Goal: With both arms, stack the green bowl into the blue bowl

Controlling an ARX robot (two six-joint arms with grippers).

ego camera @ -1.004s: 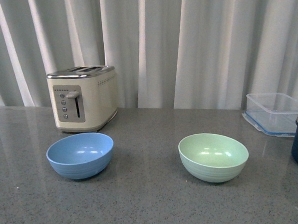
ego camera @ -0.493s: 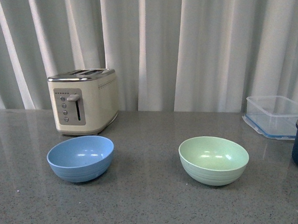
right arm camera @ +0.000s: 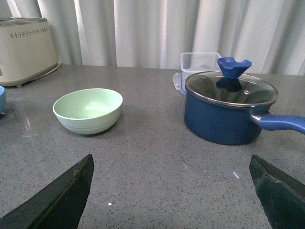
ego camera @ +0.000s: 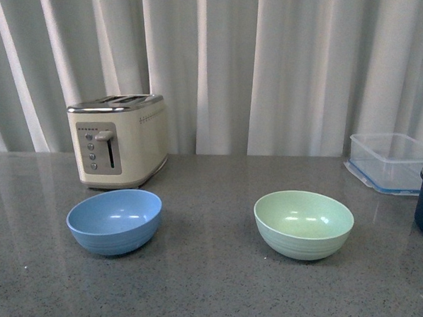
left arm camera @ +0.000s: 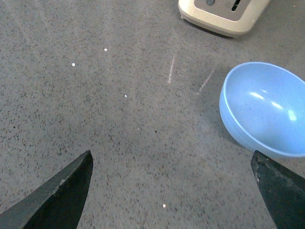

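Got the green bowl [ego camera: 304, 223] sitting upright and empty on the grey worktop [ego camera: 218, 293], right of centre in the front view. Well apart from the blue bowl [ego camera: 115, 221], also upright and empty, over on the left and just in front of the toaster [ego camera: 118, 140]. Not stacked yet, so calling this the very start.

Key bit for the coming move: lies on the right arm's side, so would pick the right arm for the pickup. In the right wrist view, shows up ahead of the right gripper [right arm camera: 171, 191] and off toward the toaster side, not lined up between the fingers. Wide open there, holding nothing, touching nothing. Probably needs a reach forward plus a swing inward before closing on the rim. Round, so no long axis to fuss over; any spot on the rim should do.

Same deal on the other side: left gripper [left arm camera: 174, 191] spread open and empty over bare worktop, blue bowl ahead and out past one finger rather than centred. Looks closer to its bowl than the right one is to the green, but can't say for sure.

Worth minding the navy pot [right arm camera: 228, 107] with its glass lid and the clear box [ego camera: 392, 159], both further right of the green bowl. Near, not touching.
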